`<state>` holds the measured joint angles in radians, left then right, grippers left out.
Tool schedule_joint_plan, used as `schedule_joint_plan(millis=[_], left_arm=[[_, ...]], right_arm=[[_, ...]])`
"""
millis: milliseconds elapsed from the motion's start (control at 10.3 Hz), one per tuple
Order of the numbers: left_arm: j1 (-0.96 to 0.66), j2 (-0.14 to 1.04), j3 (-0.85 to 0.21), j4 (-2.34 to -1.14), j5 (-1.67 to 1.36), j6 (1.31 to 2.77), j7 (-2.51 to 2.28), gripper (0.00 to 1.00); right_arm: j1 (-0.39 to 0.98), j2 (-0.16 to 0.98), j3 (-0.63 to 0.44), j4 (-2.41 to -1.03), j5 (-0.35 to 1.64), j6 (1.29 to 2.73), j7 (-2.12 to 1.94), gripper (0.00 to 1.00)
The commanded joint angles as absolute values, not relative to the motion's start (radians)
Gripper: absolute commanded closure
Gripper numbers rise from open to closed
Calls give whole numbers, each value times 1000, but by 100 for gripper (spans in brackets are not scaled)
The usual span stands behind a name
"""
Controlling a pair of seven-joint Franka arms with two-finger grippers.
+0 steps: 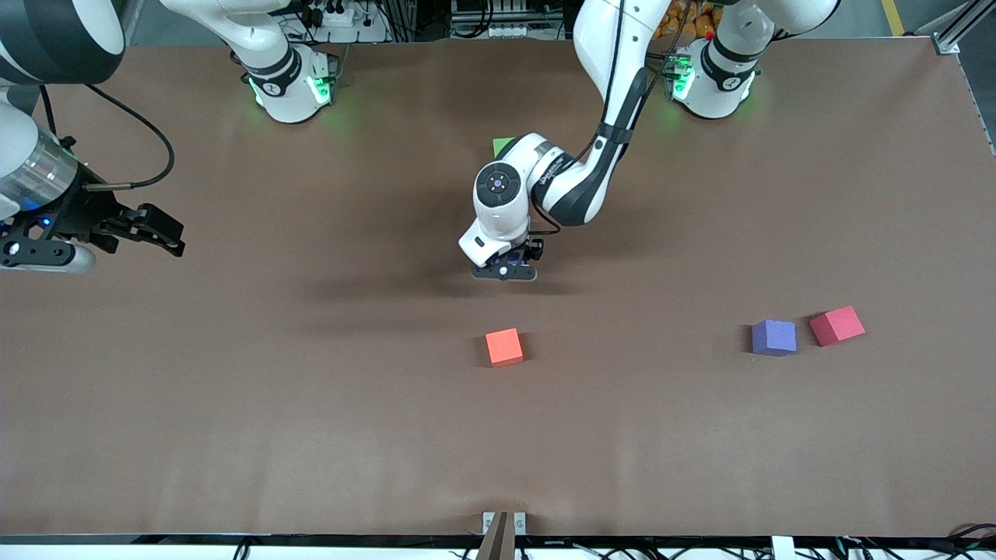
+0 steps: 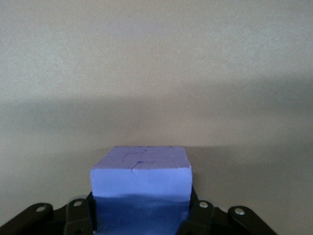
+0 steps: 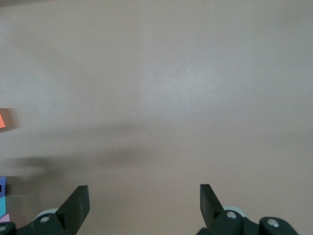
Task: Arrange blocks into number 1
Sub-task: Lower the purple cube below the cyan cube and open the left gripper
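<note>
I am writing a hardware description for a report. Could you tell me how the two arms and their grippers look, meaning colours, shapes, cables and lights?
Both arms are glossy white with rounded segments and black joint bands. Green lights glow at their bases. A black cable runs along each arm. The left gripper and the right gripper have black fingers. A dark round cap with a blue dot sits on the left arm's wrist.

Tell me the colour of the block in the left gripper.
Light blue block; clearest in the left wrist view.

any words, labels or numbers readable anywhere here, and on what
None can be read.
Small dark lettering on the left arm's white wrist link: too small to read.
The blocks, the table and both tools carry no visible text.
</note>
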<state>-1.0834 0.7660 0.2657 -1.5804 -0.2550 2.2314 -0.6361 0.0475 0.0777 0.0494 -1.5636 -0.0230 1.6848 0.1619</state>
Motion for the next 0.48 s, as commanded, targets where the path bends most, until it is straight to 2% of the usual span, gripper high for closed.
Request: schedule_joint_plan(millis=[0,291,388], left_arm=[[-1085,759,259,-1589,-241,2191,-678,100],[-1085,759,259,-1588,-241,2189,-678,100],[-1083,761,259,-1586,-238,2191,-675,60]], right_arm=[[40,71,57,-1559,-25,1671,150,0],[40,71,57,-1559,-23,1672,150,0],[40,71,57,-1559,-25,1671,150,0]])
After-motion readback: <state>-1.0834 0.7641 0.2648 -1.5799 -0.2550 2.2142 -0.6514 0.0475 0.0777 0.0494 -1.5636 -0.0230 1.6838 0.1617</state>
